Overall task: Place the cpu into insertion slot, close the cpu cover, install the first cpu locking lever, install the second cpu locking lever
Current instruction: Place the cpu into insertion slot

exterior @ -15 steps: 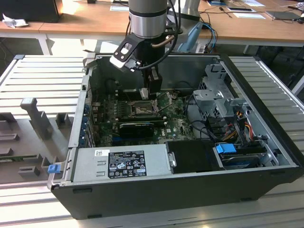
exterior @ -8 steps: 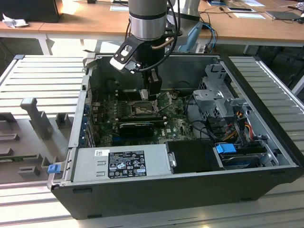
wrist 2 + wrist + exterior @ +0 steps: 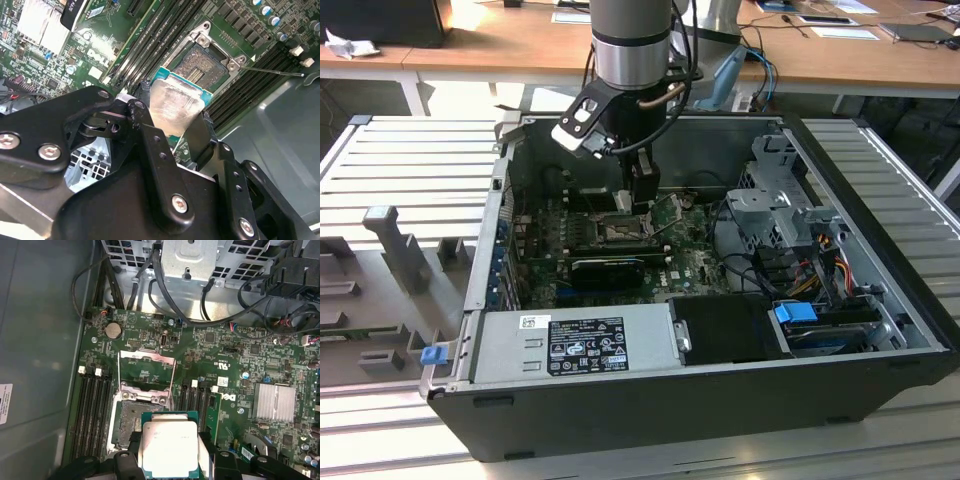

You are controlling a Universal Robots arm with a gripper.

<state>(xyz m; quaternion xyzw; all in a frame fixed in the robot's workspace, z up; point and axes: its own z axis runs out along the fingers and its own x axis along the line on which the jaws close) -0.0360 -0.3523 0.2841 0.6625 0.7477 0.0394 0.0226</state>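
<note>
Gripper [image 3: 176,117] jaws clamp the cpu [image 3: 170,447] by opposite edges, over the insertion slot [image 3: 127,420], partly hiding it. Contact is not made yet. The cpu cover [image 3: 148,356] stands swung open. One cpu edge is cut off in the first wrist view.

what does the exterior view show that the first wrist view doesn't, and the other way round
From the exterior view: the arm, the whole open computer case and its power supply.
From the first wrist view: the cpu clamped in the gripper by the insertion slot, the cpu cover raised open, a coin battery.
Shared: the gripper, the green motherboard, the insertion slot.
</note>
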